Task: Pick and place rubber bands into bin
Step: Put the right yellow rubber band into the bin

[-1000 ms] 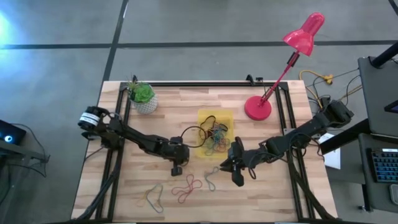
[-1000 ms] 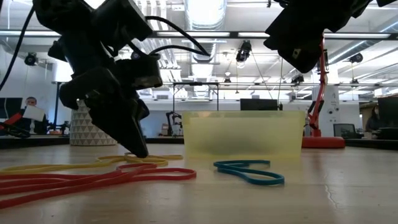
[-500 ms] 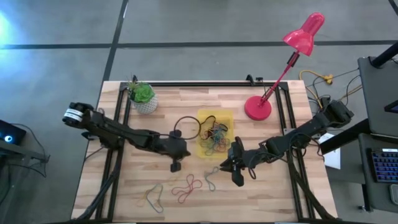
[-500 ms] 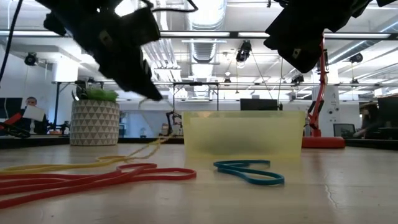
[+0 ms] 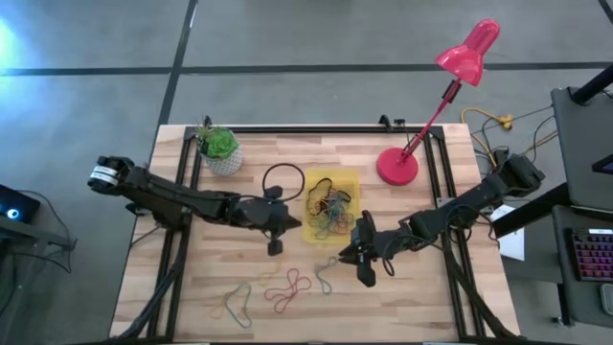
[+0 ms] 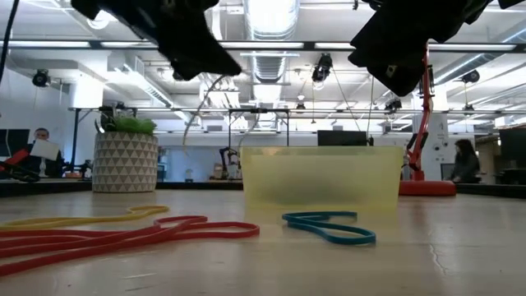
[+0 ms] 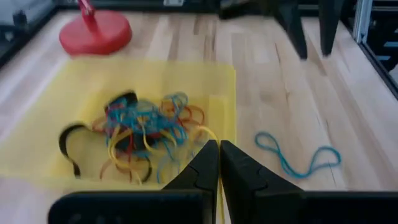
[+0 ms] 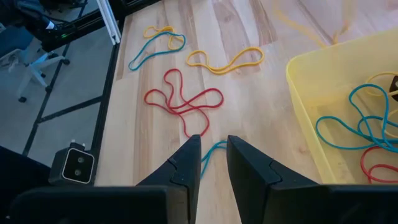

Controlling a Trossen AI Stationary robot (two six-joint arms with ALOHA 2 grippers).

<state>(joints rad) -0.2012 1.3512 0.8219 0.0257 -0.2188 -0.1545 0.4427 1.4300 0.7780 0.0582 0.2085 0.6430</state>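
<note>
Your left gripper has risen off the tabletop over the last second and swung toward the bin, carrying a yellow rubber band that lay on the wood a moment ago. In the low view the band now dangles from its fingers at upper left, clear of the table and just short of the bin's near wall. In the left wrist view the two dark fingers are pressed together with almost no gap, the yellow strand trailing beside them.

The bin is a shallow translucent yellow tray at the centre of the high view, between the potted plant at upper left and the red desk lamp at upper right. Bare wood lies open below it, toward the table's lower edge. Inside is a tangle of rubber bands in blue, red, yellow and black.

On the wood at lower centre of the high view lie the loose bands: a red one, a yellow-and-blue pair left of it, and a teal one just below the bin.

Your right gripper hangs at the bin's lower right corner, above the teal band; the right wrist view shows its fingers slightly parted with nothing between them.
</note>
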